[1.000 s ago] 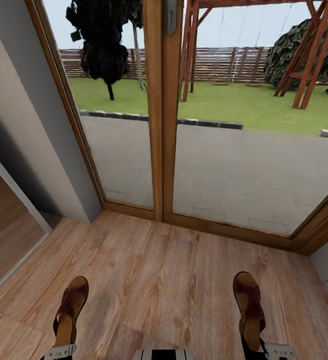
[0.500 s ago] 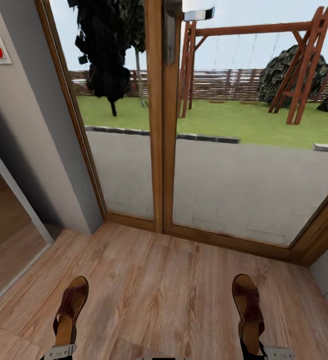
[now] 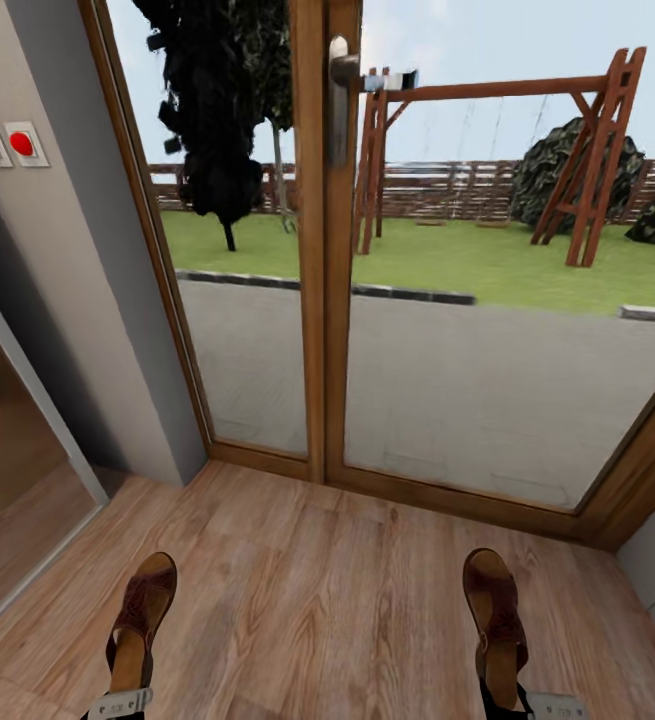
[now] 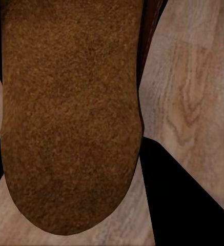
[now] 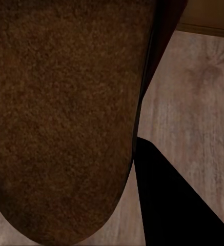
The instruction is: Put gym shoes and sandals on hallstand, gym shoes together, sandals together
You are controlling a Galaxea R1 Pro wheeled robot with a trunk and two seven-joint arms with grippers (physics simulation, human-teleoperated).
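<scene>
Left gripper (image 3: pixel 119 703) pinches left sandal (image 3: pixel 139 620), right gripper (image 3: pixel 552 706) pinches right sandal (image 3: pixel 497 625). Both sandals up off wood floor (image 3: pixel 317 590), facing glass door (image 3: pixel 327 250). Rack, gym shoes come next.

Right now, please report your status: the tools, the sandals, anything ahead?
Left tool shut on left sandal. Right tool shut on right sandal. Both carried above corridor floor. Glass door directly ahead; hallstand unseen.
</scene>
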